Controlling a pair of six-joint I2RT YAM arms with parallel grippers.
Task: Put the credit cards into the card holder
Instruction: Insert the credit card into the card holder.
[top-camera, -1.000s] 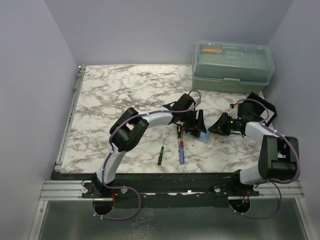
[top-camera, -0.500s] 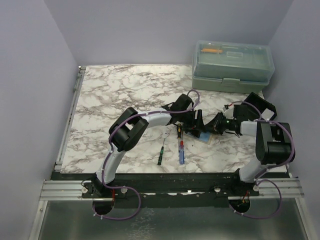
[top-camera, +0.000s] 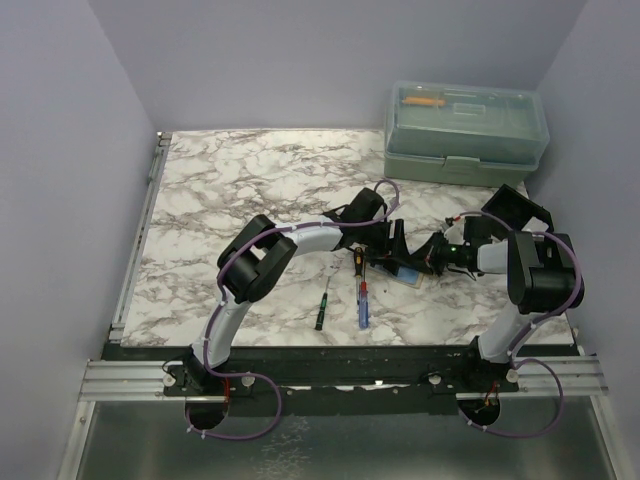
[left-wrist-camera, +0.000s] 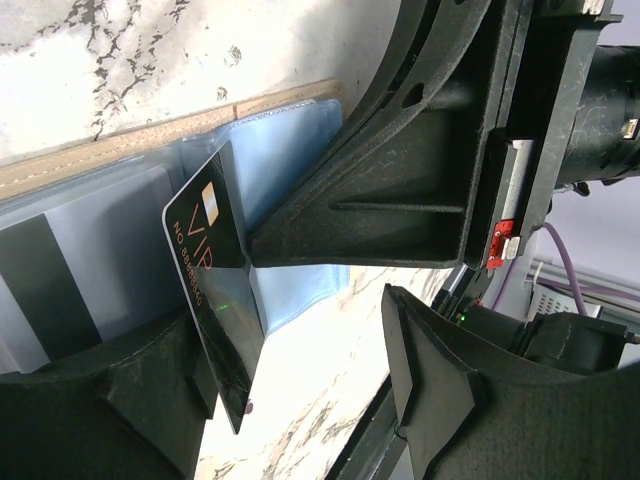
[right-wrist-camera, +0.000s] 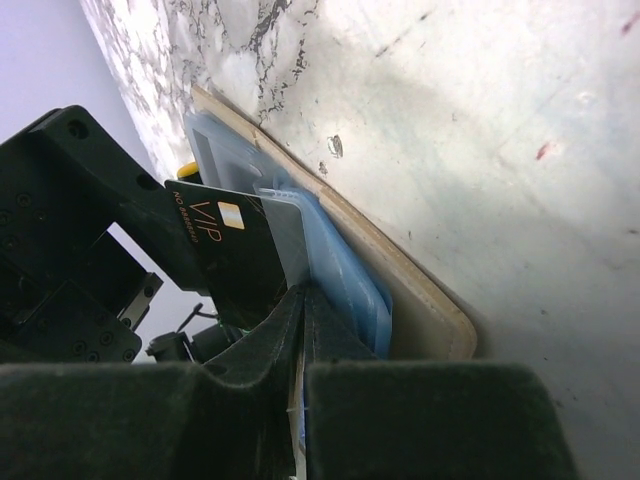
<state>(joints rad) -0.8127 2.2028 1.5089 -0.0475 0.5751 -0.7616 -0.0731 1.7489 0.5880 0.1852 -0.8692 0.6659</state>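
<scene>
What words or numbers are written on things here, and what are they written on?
"VIP": on the black card, which is tilted up at the open card holder.
"NO", followed by more small print along that card's edge: the rest is too blurred to read.
Green toolbox and screwdrivers: no writing can be read on them in the top view.

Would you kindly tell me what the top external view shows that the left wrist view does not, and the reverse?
Only the top view shows the translucent green toolbox and the blue-handled screwdriver. Only the left wrist view shows gold VIP lettering on the black credit card. Both show the open tan card holder, the marble table and the right pincer.
</scene>
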